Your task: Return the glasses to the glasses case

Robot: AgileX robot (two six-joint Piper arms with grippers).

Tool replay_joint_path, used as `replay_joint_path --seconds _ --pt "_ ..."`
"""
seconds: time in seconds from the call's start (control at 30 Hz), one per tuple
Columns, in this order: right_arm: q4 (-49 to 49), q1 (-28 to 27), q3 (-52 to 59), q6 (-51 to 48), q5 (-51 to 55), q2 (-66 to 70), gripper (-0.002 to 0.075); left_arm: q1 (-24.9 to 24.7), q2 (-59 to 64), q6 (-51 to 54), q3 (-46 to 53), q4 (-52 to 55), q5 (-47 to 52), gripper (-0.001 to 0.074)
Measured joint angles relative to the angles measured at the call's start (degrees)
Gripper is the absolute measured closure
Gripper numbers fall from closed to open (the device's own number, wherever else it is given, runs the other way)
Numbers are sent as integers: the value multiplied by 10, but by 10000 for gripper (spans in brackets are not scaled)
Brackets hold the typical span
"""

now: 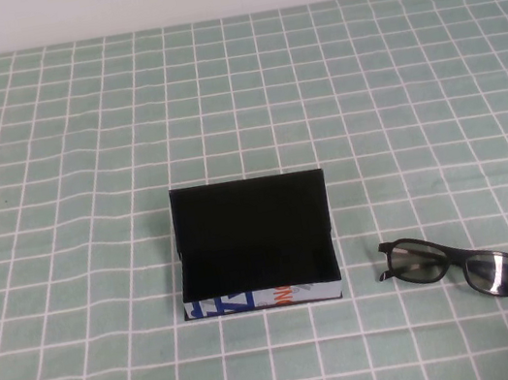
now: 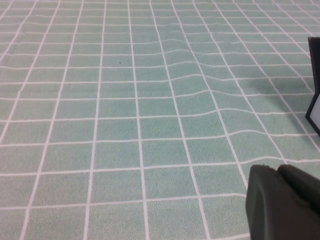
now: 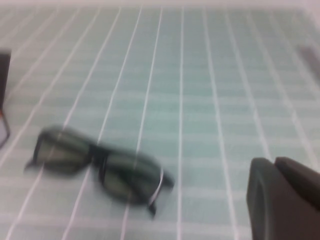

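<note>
The case (image 1: 254, 246) stands open near the middle of the bench, a little toward the front edge, its flat lid tipped up behind the black tray and its white front wall with blue and orange marks facing the front edge. The glasses (image 1: 453, 267) lie to the right of the case, near it but apart, closer to the front edge than the case's tray and about halfway between the case and the right edge; they lie skewed, the end toward the right edge sitting nearer the front edge. The bench is covered by a green cloth (image 1: 53, 166) with a white grid, which ripples in places. Neither arm shows in the high view. The left gripper (image 2: 282, 202) appears only in its wrist view as a dark block over the bare cloth, with a sliver of the case (image 2: 314, 105) at the frame's edge; it is closed. The right gripper (image 3: 282, 197) likewise shows only as a dark block in its wrist view, hanging above the cloth near the glasses (image 3: 100, 165) without touching them; it is closed.
</note>
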Motion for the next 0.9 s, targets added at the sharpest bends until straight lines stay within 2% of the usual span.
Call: replay_joint_path --seconds 0.27,0.53,0.63,0.8,0.9 --pt "2 0 0 0 -140 0 737 0 0 0 0 0 0 739" --pt "4 0 0 0 -208 0 738 0 0 0 0 0 0 739" --pt "8 0 0 1 -289 0 738 0 0 0 0 0 0 739" --pt "16 0 -1 20 -492 -1 738 0 0 0 0 0 0 739" --pt "21 0 -39 30 -517 -1 738 0 0 0 0 0 0 739"
